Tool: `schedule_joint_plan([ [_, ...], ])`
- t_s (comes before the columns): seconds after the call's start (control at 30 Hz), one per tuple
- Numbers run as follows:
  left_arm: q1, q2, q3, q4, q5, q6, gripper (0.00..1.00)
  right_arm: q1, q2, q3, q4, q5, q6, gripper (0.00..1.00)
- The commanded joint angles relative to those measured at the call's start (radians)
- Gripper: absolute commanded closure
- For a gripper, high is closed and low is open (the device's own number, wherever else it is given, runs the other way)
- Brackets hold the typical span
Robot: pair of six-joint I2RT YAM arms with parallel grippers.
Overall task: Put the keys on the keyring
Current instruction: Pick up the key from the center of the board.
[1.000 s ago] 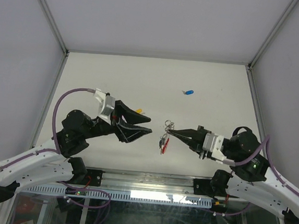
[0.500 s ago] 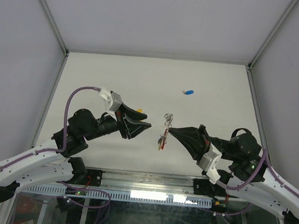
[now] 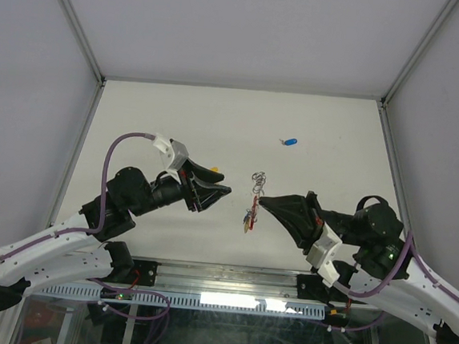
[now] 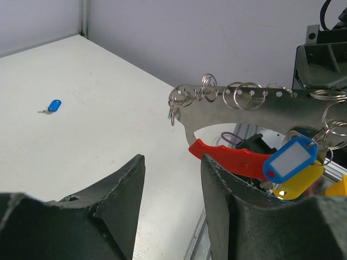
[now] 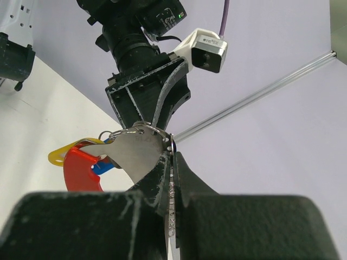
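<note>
right end effector (image 3: 263,200) pinches the keyring (image 4: 249,107) — left end effector (image 3: 224,191) spread

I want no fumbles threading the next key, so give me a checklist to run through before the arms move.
1. Hold on the keyring: ok. The right gripper is shut on its metal plate, and it hangs above the table.
2. Left gripper free: ok. It is open, with nothing between its fingers.
3. Key in hand: not ok. Neither gripper holds a loose key.
4. Blue key clear: ok. It lies alone on the table's far side.
5. Yellow key clear: cannot tell. The left gripper partly hides it.
6. One of the rings spread open: cannot tell.
</note>
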Motion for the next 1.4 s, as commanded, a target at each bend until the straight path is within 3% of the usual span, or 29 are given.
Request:
schedule_joint_plan([
  [0.0,-0.008,-0.008,0.028,0.01,-0.026,0.016,0.56,0.002,0.034,0.111,-0.013,-0.014,-0.068,1.0],
  [0.17,-0.008,-0.013,0.024,0.01,-0.051,0.013,0.56,0.002,0.06,0.147,-0.072,-0.017,-0.09,1.0],
  [0.3,-0.009,-0.004,0.027,-0.037,-0.137,-0.011,0.56,0.002,0.07,0.146,-0.108,0.022,-0.005,1.0],
  [0.47,-0.008,0.037,0.036,-0.154,-0.318,-0.079,0.51,0.002,0.108,0.194,-0.248,0.132,0.284,1.0],
  [0.67,0.005,0.131,0.046,-0.236,-0.433,-0.146,0.48,0.002,0.243,0.355,-0.497,0.297,0.632,1.0],
  [0.93,0.225,0.298,0.044,-0.239,-0.286,-0.233,0.47,0.002,0.405,0.467,-0.706,0.388,0.869,1.0],
  [1.37,0.351,0.49,0.093,-0.24,-0.242,-0.181,0.44,-0.083,0.508,0.466,-0.794,0.379,1.048,1.0],
])
